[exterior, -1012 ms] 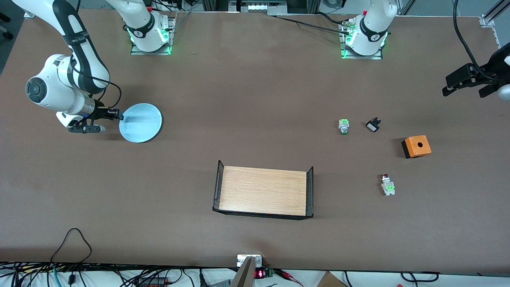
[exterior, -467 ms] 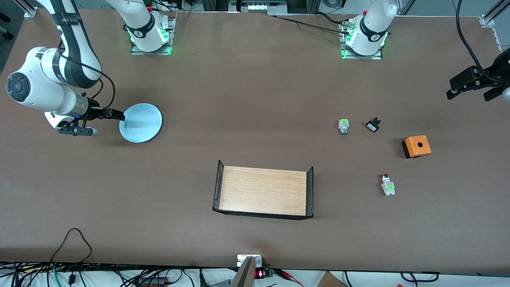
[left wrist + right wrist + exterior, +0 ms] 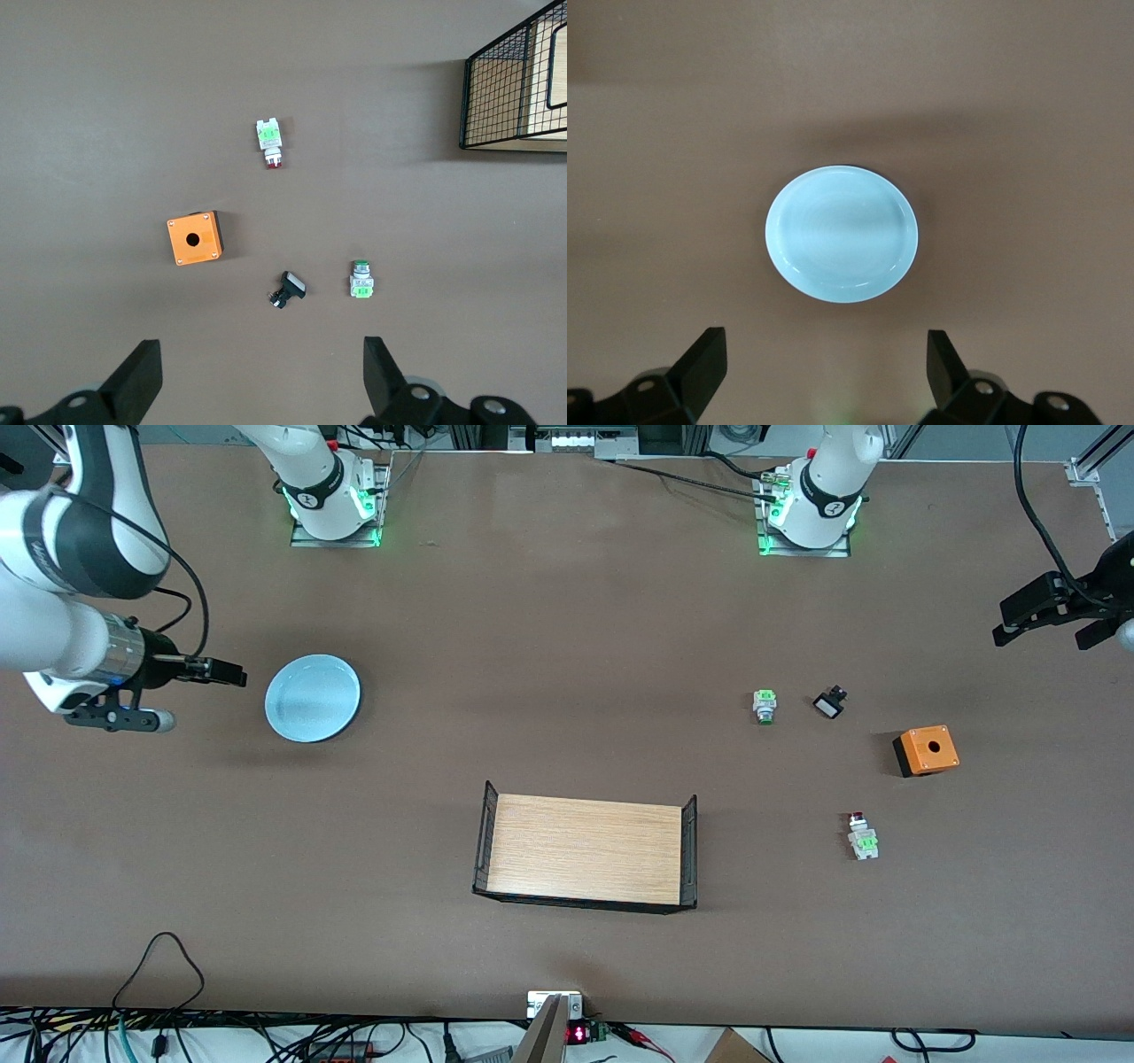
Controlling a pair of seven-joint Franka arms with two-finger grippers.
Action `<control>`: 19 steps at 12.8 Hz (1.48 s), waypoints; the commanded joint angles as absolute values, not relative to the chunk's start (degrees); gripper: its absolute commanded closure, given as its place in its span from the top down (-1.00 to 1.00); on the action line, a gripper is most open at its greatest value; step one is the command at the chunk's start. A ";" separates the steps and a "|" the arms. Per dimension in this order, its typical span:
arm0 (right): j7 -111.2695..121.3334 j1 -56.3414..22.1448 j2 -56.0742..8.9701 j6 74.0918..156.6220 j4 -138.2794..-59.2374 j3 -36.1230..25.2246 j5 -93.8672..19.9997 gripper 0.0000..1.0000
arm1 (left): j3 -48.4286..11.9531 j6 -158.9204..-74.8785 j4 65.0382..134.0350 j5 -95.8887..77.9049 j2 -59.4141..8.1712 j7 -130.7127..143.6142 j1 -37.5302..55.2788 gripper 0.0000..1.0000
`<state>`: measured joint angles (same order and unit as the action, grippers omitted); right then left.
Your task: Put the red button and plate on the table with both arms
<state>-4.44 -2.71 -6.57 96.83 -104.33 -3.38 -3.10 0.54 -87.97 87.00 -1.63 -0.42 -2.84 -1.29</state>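
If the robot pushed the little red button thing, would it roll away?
Probably it would slide or wobble, not roll far: the red button lies on its side on the table, and its green block looks boxy. It looks tiny, so likely light and easily knocked.

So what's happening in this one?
Both items lie on the table and neither arm holds anything. The plate sits flat toward the right arm's end, with the right gripper open beside it and clear of its rim. The red button lies on its side toward the left arm's end, nearer the front camera than the orange box. The left gripper hangs open over the table's edge at that end, away from everything.
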 commanded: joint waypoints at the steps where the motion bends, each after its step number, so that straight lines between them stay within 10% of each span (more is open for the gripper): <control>1: -5.54 -3.52 -8.44 91.86 -96.70 -3.60 -1.93 1.00 | 0.18 -88.59 87.72 -0.62 0.62 -3.96 -1.67 1.00; 10: -5.27 -2.63 -7.65 89.65 -87.81 -6.15 3.48 1.00 | 0.09 -88.51 87.45 -0.62 0.79 -3.69 -1.58 1.00; 19: -2.27 -3.25 -2.11 94.49 -95.45 -5.71 3.52 1.00 | -0.17 -88.42 87.45 -0.79 0.79 -3.60 -1.58 1.00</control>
<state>-0.82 -2.96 -3.76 94.00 -93.69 -6.07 2.48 0.40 -88.15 87.00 -1.63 -0.15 -2.84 -1.28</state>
